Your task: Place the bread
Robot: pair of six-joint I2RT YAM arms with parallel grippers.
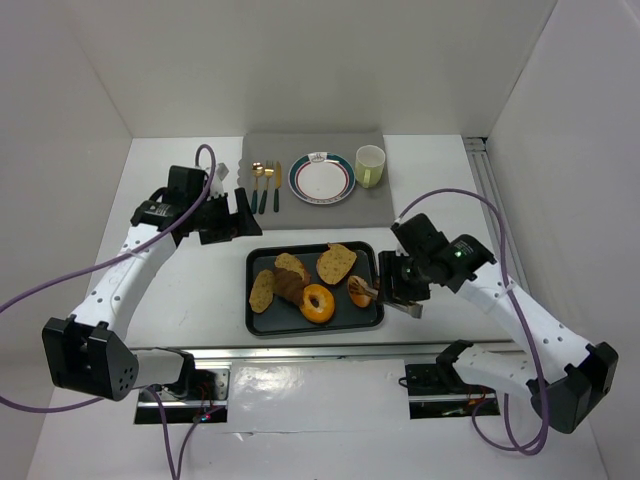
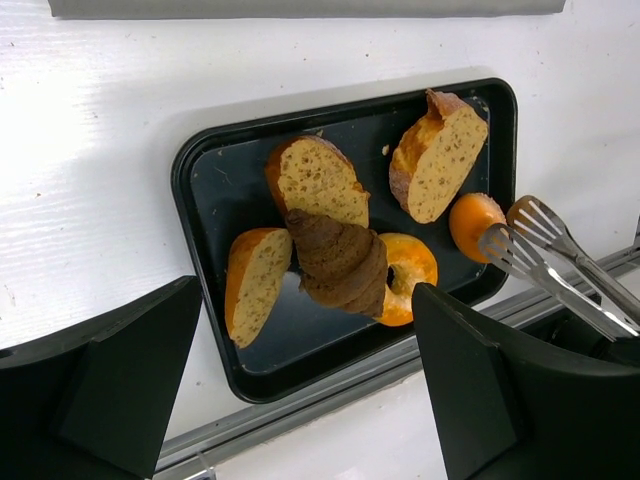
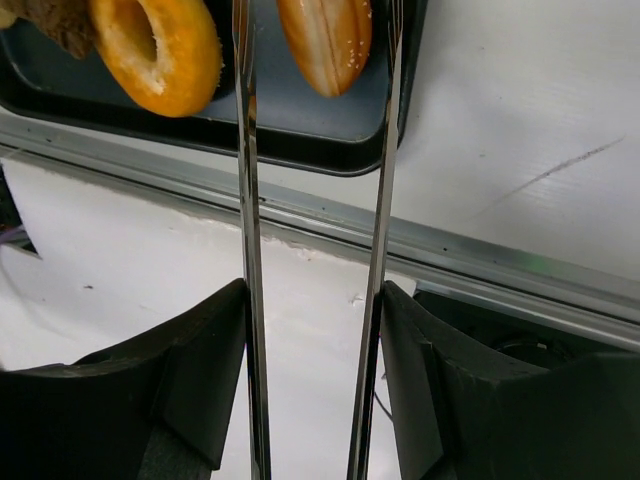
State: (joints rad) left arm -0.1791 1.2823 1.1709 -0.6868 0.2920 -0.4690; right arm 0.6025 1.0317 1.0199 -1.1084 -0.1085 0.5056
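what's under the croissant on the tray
The croissant lies over the lower end of a bread slice and the left edge of the bagel. How much of each it covers, and the tray floor below, can't be seen.

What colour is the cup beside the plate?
The cup is pale yellow-green; the top external view shows it best.

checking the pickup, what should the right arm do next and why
Probably squeeze the tongs shut on the small roll: in the right wrist view it lies between the spread tong arms, resting on the tray. The right gripper grips the tongs.
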